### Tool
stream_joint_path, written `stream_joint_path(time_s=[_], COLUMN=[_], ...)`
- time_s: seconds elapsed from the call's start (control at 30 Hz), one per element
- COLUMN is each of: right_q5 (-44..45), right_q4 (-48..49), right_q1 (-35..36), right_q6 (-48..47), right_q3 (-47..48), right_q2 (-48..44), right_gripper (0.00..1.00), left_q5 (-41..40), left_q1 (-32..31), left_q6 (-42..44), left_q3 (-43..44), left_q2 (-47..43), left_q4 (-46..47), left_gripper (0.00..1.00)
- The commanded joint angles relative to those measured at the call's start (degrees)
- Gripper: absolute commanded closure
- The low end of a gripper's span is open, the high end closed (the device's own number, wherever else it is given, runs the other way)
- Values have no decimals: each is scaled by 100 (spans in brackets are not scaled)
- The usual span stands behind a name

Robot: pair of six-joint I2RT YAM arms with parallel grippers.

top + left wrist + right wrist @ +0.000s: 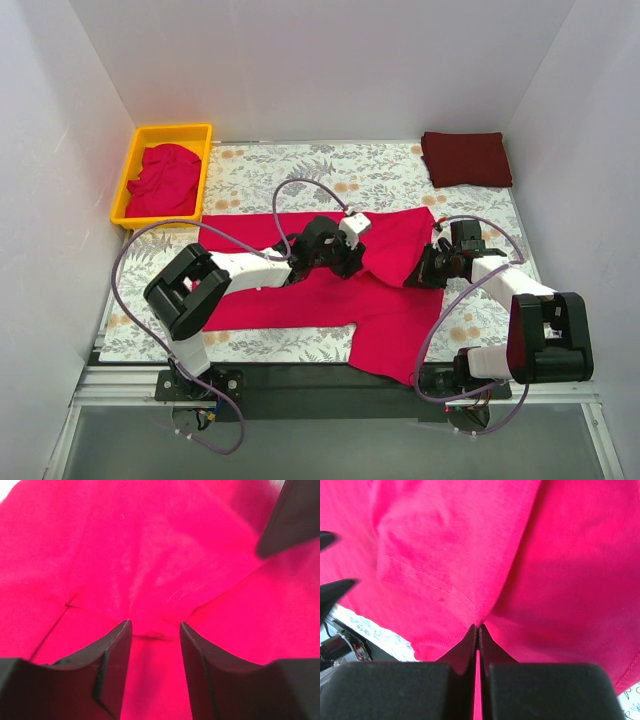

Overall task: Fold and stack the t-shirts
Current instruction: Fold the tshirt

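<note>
Right wrist view has the right end effector (478,628) pinching the shirt (330,285) spread mid-table, while the left end effector (155,626) is spread, so a pull toward 9 o'clock could drag cloth unevenly and bunch the fold.

Tray (128,178) far-left; table (300,165) centre-back open.

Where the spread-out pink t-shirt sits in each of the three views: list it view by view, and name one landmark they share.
Top external: the pink t-shirt lies spread across the table's middle, under both grippers.
Left wrist: the shirt fills the picture, a ridge of it between the left gripper fingers.
Right wrist: it fills most of the picture, the right gripper pinching it.
Shared landmark: the shirt's raised fold between the two grippers.
</note>
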Motion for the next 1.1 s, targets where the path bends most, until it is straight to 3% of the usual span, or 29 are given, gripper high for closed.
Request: stream_joint_path(time_s=[0.0,0.07,0.1,0.23,0.37,0.47,1.07], right_q5=[24,7,15,15,-11,-20,-117], right_q4=[-85,-15,2,81,169,222,442], right_q1=[-21,-12,-12,-12,-12,-12,-12], right_q6=[-130,-104,-104,-95,-86,-78,-16], right_q3=[-90,-90,-90,-90,-108,-125,-213], right_q2=[-77,-86,-86,-60,-24,-16,107], right_gripper=[99,99,99,99,99,99,99], left_q5=[-413,-958,-1264,-1443,-1443,-1320,-889], left_q1=[48,48,48,92,92,92,-22], left_q6=[-1825,-2752,-3852,-5275,-5595,-5647,-5586], left_q3=[-29,41,128,462,779,868,1158], left_q2=[-599,-669,-678,-389,-46,138,578], left_q4=[-353,-652,-1115,-2041,-2367,-2420,-2112], left_gripper=[56,54,50,52,65,70,68])
